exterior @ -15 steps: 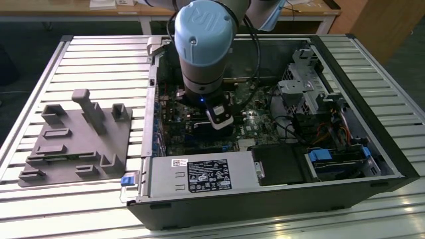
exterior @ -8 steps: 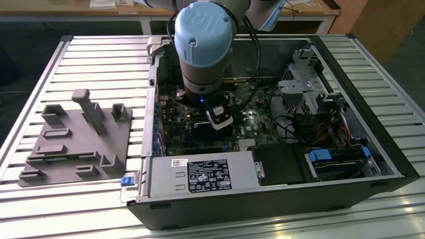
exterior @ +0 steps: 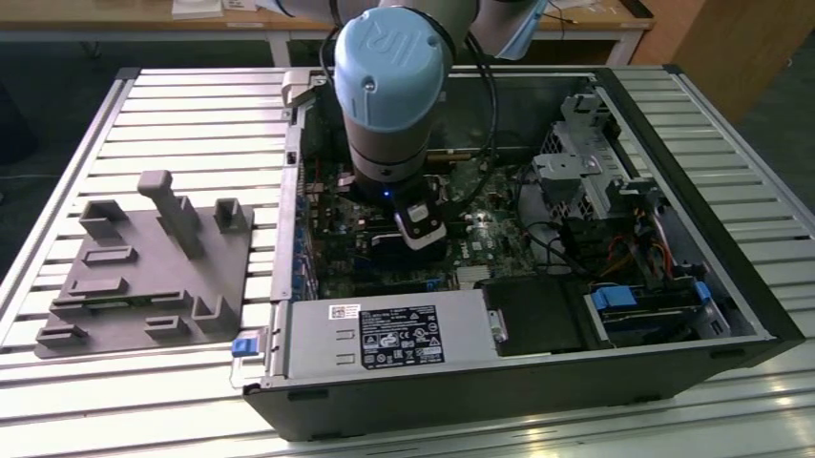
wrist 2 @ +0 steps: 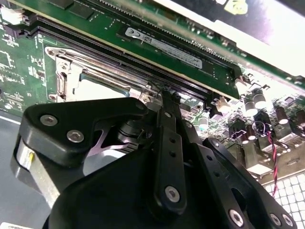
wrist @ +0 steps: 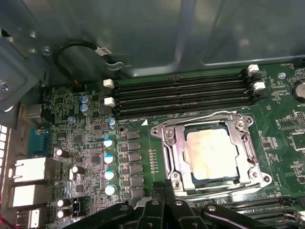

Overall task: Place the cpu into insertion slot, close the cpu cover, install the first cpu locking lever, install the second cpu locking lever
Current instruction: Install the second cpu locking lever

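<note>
The cpu [wrist: 212, 152], a flat silver square, lies in the insertion slot [wrist: 199, 181] on the green motherboard. The cpu cover [wrist: 174, 153], a silvery frame with a square cut-out, lies flat over the chip's edges. A thin wire lever [wrist: 205, 119] runs along the cover's side nearest the memory slots. My gripper [wrist: 166, 187] sits just beside one corner of the cover, fingers pressed together with nothing visible between them. In the second wrist view the gripper [wrist 2: 164, 97] hangs close to the cover [wrist 2: 66, 71] and the cpu [wrist 2: 102, 82]. In the exterior view the gripper [exterior: 421, 229] reaches down inside the open computer case.
Long black memory slots [wrist: 181, 95] run beside the socket, one holding a memory stick [wrist 2: 162, 45]. Capacitors [wrist: 109, 160] stand near the socket. The case walls [exterior: 694, 172], drive bays and power supply [exterior: 382, 339] ring the board. A grey fixture plate [exterior: 140, 277] lies at the exterior view's left.
</note>
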`<state>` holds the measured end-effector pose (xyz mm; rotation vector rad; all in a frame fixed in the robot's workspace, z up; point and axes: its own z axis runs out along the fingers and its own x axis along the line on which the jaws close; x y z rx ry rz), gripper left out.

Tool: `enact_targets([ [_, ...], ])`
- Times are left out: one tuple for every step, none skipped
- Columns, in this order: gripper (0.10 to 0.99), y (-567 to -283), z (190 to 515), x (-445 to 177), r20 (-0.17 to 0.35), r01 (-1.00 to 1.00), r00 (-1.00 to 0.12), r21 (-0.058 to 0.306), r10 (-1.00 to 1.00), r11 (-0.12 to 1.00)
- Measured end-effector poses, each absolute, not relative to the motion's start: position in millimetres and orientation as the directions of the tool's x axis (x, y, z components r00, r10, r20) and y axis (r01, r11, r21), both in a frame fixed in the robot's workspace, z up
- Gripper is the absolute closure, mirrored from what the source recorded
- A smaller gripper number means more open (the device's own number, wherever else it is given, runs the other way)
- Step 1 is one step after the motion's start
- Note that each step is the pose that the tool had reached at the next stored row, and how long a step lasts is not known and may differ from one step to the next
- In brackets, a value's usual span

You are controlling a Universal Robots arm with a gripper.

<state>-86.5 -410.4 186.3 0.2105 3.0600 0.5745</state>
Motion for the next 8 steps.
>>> enact_targets([
  [0.98, -410.3, 186.2, -86.6, 0.004, 0.128, -0.991, 0.362, 0.136, 0.923],
  [0.98, -410.3, 186.1, -86.8, 0.004, 0.128, -0.991, 0.362, 0.136, 0.923],
  [0.98, -410.2, 186.1, -86.9, 0.004, 0.128, -0.991, 0.362, 0.136, 0.923],
  [0.98, -410.1, 186.0, -86.9, 0.004, 0.128, -0.991, 0.362, 0.136, 0.923],
  [0.98, -410.0, 186.0, -86.9, 0.004, 0.128, -0.991, 0.363, 0.136, 0.923],
  [0.98, -410.0, 186.1, -87.0, 0.004, 0.128, -0.991, 0.362, 0.136, 0.923],
  [0.98, -409.9, 186.6, -86.9, 0.004, 0.128, -0.991, 0.362, 0.136, 0.923],
  [0.98, -409.9, 187.4, -86.9, 0.004, 0.128, -0.991, 0.362, 0.136, 0.923],
])
